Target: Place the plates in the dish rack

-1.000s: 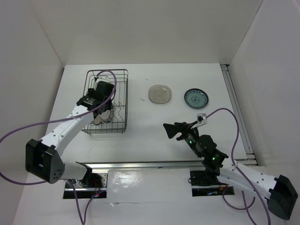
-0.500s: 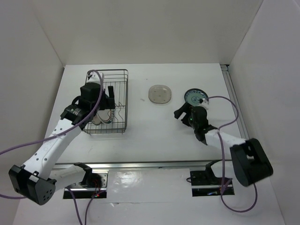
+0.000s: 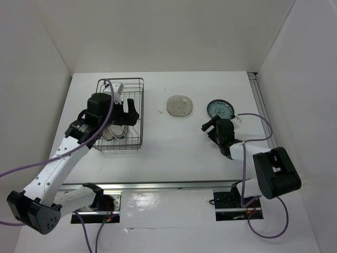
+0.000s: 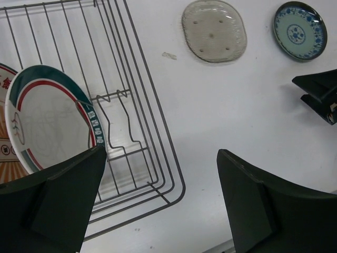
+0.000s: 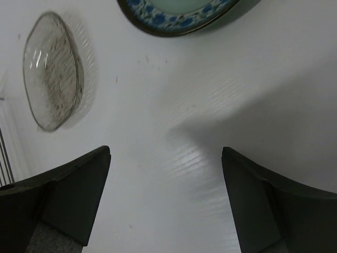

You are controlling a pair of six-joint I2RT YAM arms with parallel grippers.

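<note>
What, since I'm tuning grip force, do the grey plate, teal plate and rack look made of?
Grey plate: translucent, table shows through; glass or clear plastic. Teal plate: glossy with painted blue pattern; probably glazed ceramic. Dish rack: thin dark wire, likely coated metal.

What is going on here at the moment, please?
Two robot arms are loading plates into the dish rack. The orange-centred plate and the red-ringed plate sit in the rack, with the left gripper open over it, holding nothing. The grey plate and the teal plate lie on the table, not yet loaded. The right gripper, open and empty, hovers by the teal plate.
</note>
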